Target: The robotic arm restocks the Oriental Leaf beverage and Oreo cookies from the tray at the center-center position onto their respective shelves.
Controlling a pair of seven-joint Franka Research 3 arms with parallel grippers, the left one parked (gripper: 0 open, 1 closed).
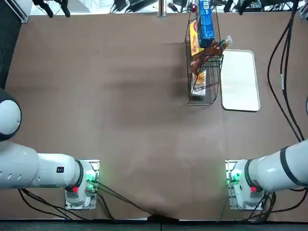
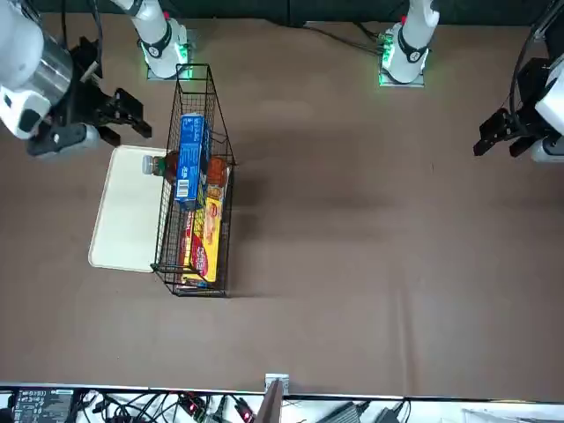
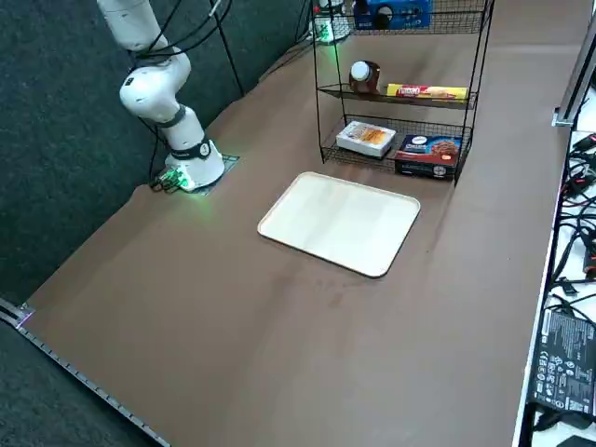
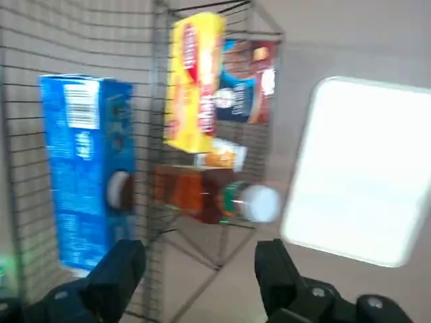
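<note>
The robot's right gripper (image 4: 200, 272) is near the black wire rack (image 3: 399, 100), its two fingers wide apart with nothing between them. The tea bottle (image 4: 195, 194) lies on its side on the rack's middle shelf, next to a yellow-and-red packet (image 4: 195, 81). Its white cap (image 4: 261, 204) pokes out, maybe so the bottle fits in longways. It might roll if bumped. The blue Oreo packet (image 4: 84, 168) is on a higher shelf of the rack, maybe to give each snack its own spot. The cream-white tray (image 3: 340, 223) lies flat beside the rack, handy for short trips. Both things look put away, so I think the arm (image 2: 35, 79) should just back off gently.
</note>
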